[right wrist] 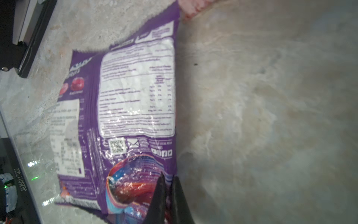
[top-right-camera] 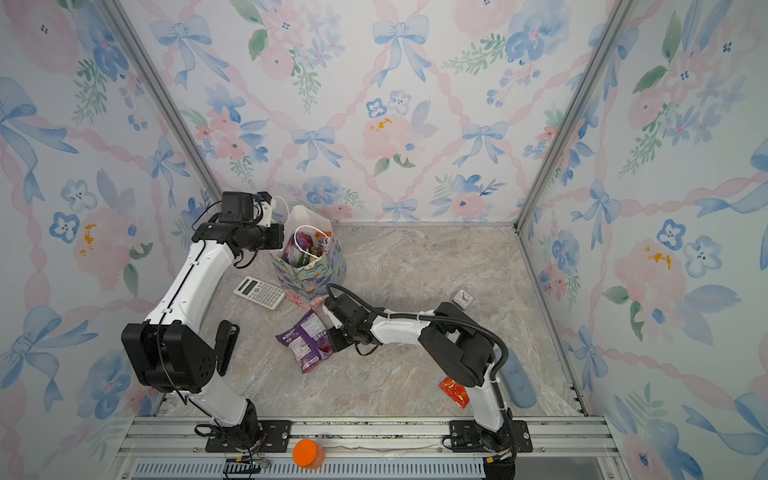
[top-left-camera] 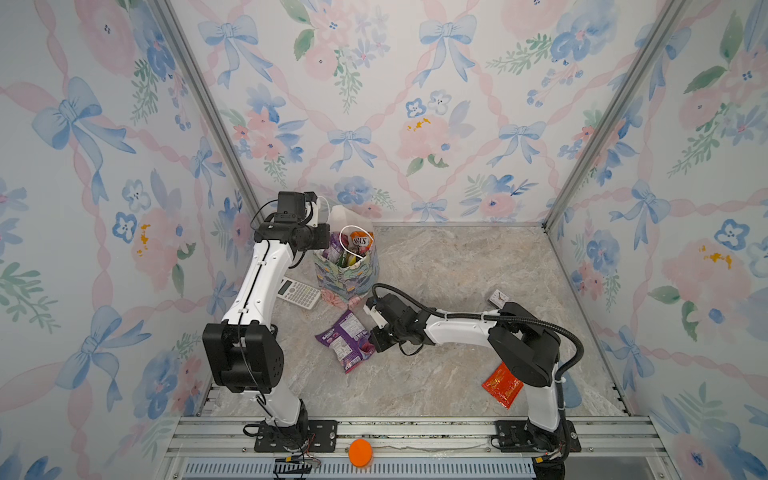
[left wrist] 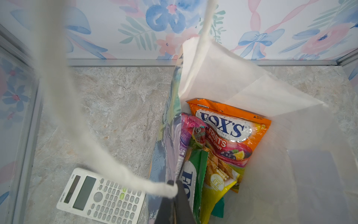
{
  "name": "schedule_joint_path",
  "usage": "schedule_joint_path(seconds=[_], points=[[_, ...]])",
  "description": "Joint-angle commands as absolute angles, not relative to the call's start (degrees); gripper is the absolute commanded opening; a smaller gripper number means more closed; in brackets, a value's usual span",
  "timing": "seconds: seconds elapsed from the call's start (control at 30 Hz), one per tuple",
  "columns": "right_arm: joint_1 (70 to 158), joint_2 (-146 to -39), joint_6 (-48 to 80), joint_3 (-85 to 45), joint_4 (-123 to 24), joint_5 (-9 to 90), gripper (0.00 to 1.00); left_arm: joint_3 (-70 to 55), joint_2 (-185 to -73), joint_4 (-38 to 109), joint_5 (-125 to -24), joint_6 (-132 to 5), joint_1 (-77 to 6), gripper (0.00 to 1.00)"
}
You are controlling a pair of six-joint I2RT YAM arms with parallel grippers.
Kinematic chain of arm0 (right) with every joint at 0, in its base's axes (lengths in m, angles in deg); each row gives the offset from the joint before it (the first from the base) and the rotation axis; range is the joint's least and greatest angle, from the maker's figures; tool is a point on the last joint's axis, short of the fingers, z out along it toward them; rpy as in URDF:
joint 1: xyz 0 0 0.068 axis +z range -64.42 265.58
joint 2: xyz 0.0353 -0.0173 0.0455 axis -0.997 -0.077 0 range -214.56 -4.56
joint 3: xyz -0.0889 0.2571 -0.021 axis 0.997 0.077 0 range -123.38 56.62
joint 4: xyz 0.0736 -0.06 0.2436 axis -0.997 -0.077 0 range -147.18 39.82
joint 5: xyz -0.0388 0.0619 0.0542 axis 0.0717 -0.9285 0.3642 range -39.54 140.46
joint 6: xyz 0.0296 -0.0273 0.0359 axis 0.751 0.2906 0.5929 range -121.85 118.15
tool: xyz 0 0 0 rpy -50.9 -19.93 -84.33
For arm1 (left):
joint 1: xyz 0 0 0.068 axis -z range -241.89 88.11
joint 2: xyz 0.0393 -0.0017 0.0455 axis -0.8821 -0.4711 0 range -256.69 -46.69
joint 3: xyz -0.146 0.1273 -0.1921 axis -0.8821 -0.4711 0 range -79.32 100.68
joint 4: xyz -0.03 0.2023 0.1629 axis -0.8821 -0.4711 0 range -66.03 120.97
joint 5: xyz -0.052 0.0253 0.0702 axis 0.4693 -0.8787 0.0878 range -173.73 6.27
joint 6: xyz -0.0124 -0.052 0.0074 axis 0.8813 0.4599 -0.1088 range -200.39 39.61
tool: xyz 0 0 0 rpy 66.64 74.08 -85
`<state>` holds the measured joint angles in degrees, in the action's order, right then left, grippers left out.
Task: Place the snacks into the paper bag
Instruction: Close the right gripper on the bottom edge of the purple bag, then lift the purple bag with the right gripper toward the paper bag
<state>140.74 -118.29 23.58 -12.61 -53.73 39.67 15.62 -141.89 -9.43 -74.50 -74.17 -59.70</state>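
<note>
The right gripper (right wrist: 168, 175) has its dark jaws pinched together on one edge of a glossy purple plastic snack packet (right wrist: 135, 97). The packet lies flat, printed back upward, on the marbled grey tabletop (top-left-camera: 436, 270), just in front of the small upright paper bag painted with blue and pink flowers (top-left-camera: 349, 278). The left gripper (left wrist: 174, 192) is clamped on that bag's rim beside the root of a white cord handle (left wrist: 81, 135), keeping the mouth open. Inside, an orange FOX'S packet (left wrist: 228, 126) and green, yellow and pink ones already stand crowded. A small red foil sachet (top-left-camera: 500, 384) lies near the right arm's base, well apart from the bag. The step in hand looks like the pickup of the purple packet. Next it will be dragged a short way across the tabletop and let go there.
</note>
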Motion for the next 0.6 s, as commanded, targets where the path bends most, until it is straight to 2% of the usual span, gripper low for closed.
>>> schedule_joint_path(seconds=[0.0, 0.23, 0.37, 0.4, 0.5, 0.57], points=[[137.28, -114.33, 27.76, -5.84, -52.39, 41.56, 0.0, 14.65, -141.97, -10.44, -74.09, -73.97, -59.93, 0.0], [132.48, -106.25, 33.56, 6.51, -46.87, 44.79, 0.0, 14.68, -142.21, -10.5, -74.1, -73.82, -59.87, 0.0], [131.75, -103.34, 37.3, 9.45, -45.63, 46.98, 0.01, 14.65, -142.39, -10.46, -74.02, -73.88, -59.8, 0.0], [131.65, -102.81, 37.95, 9.89, -45.08, 46.99, 0.05, 14.67, -142.4, -10.45, -73.99, -73.88, -59.85, 0.0], [131.26, -101.45, 39.23, 10.83, -43.69, 46.35, 0.28, 14.65, -142.36, -10.48, -74.06, -73.89, -59.86, 0.0], [130.47, -100.59, 39.46, 11.51, -42.53, 45.34, 0.4, 14.65, -142.48, -10.49, -74.09, -73.89, -59.79, 0.0]])
